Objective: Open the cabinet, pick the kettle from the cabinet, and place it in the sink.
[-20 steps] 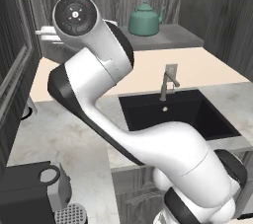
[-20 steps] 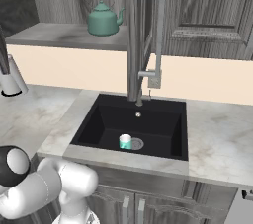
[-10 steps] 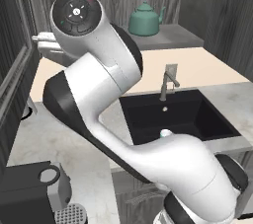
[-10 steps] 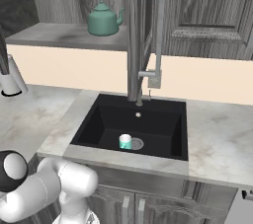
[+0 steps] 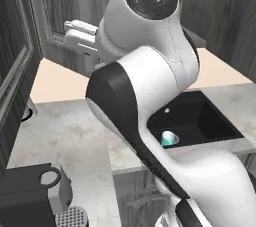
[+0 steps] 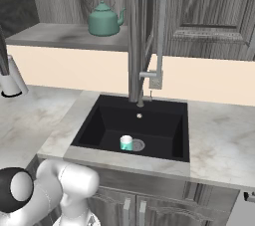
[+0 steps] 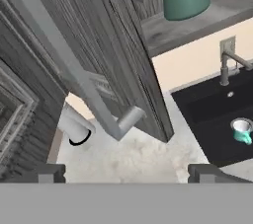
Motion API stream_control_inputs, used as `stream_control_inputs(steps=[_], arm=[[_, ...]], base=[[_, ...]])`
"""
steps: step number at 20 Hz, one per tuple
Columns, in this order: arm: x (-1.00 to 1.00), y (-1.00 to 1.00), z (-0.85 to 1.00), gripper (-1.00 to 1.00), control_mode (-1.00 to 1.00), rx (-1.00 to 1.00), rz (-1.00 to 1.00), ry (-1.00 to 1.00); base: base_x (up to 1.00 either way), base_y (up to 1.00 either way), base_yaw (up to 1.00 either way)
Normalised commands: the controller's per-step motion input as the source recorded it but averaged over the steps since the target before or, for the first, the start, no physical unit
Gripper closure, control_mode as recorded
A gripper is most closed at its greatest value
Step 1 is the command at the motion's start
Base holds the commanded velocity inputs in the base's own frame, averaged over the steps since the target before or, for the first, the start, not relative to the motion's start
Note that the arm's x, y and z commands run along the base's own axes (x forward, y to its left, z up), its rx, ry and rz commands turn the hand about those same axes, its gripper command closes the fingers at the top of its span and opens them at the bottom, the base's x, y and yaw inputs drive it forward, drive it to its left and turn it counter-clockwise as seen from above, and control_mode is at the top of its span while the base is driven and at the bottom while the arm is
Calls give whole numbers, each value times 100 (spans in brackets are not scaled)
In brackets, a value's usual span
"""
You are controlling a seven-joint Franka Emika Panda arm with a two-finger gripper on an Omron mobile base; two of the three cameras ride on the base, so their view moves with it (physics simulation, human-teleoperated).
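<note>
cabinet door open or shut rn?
Open. The cabinet door stands swung out, and the kettle sits exposed on the shelf inside.

Everything around me sits under flat, even light with no clear source and no harsh glare. My white arm [image 5: 150, 76] is shaded softly, brighter on its upper curves and darker underneath. The black sink [image 6: 164, 135] stays deep and dull, its near wall barely lighter than its floor. The marble bench [image 6: 35, 115] is pale and slightly smeared, and the cabinet [image 7: 99, 35] grain looks blurred and blocky up close. The kettle [image 6: 104, 18] casts only a faint shadow on its shelf [image 6: 50, 35]. Edges are soft and jagged throughout.
</note>
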Motion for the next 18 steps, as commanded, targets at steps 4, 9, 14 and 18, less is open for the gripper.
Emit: stream_control_inputs(steps=[4, 9, 14, 18], arm=[[-20, -60, -8, -100, -100, 28, 12, 0], [-5, -55, -8, -100, -100, 27, 16, 0], [15, -46, -6, -100, -100, 24, 10, 3], [29, -45, -6, -100, -100, 20, 6, 14]], base=[[0, 0, 0], [0, 0, 0], [0, 0, 0], [0, 0, 0]])
